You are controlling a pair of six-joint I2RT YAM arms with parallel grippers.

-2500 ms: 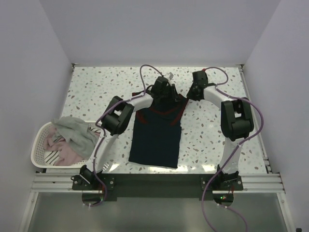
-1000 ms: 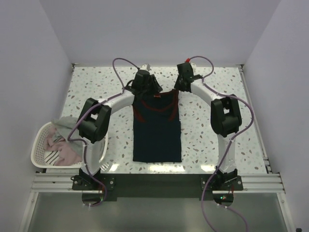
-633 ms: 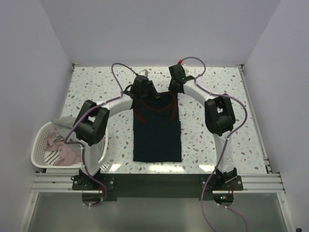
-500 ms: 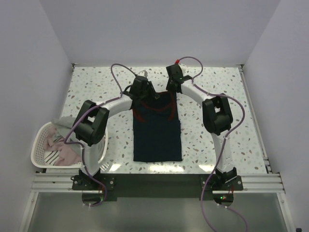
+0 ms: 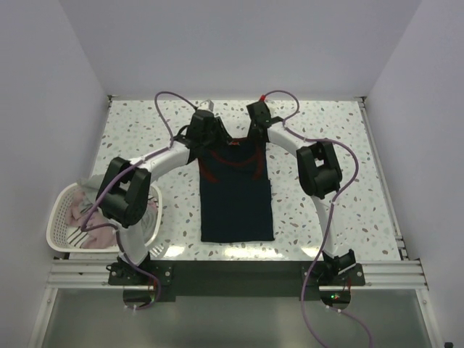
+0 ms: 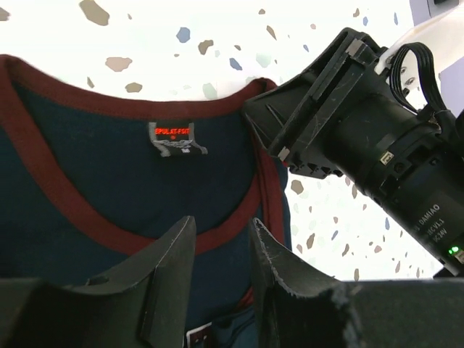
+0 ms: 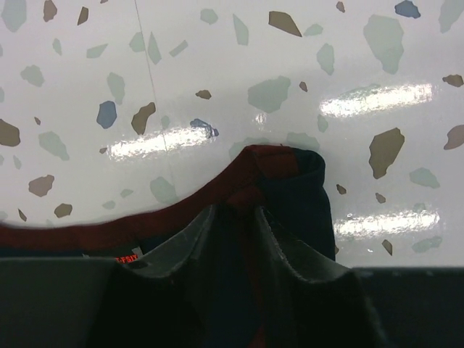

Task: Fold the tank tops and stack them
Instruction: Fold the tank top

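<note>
The navy tank top (image 5: 236, 196) with dark red trim lies flat in the middle of the table, its neck at the far end. My left gripper (image 5: 209, 141) hovers over its left shoulder, open, with nothing between the fingers (image 6: 222, 221); the neck label and trim (image 6: 177, 138) show beyond them. At the right shoulder, my right gripper (image 5: 257, 138) stands open (image 7: 233, 212), and the right strap (image 7: 290, 170) runs between its slightly parted fingers on the table. More tank tops, grey and pale pink (image 5: 76, 217), lie in the basket.
A white slotted basket (image 5: 54, 217) stands at the near left edge, partly covered by the left arm's elbow (image 5: 127, 194). The speckled table (image 5: 326, 152) runs to walls on three sides. The right gripper's body (image 6: 362, 109) fills the upper right of the left wrist view.
The right gripper's jaws have parted from shut on the strap. Both grippers have shifted a little left along the jersey's far end. The jersey lies straighter than it did.
</note>
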